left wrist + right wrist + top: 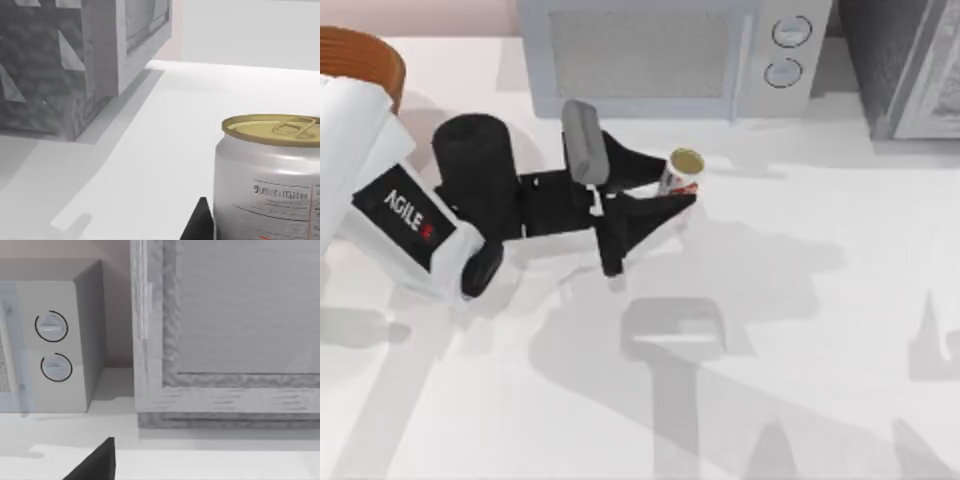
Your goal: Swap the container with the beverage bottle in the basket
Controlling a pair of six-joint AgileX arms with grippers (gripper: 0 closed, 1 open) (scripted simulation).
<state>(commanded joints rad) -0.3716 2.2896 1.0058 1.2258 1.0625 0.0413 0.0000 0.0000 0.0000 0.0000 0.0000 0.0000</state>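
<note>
Roughly by size: white table (800,330), grey microwave (660,55) along its far edge near the middle, two round dials on the microwave's right side. Grey textured cabinet (910,65) at the far right corner, just beside the microwave. Basket (360,60) at the far left corner, tan-brown rim partly hidden behind the left arm's white housing. Left arm reaches from the left across the table toward the middle. Left gripper (682,192) sits in front of the microwave, black fingers spread to either side of the beverage can (682,172); cannot tell whether they press on it or just flank it. Can stands upright on the table, well apart from the basket, gold-olive pull-tab top up, white body with printed label close up in the left wrist view (267,175). Right gripper: one black fingertip (97,462) low in the right wrist view, facing microwave and cabinet.
</note>
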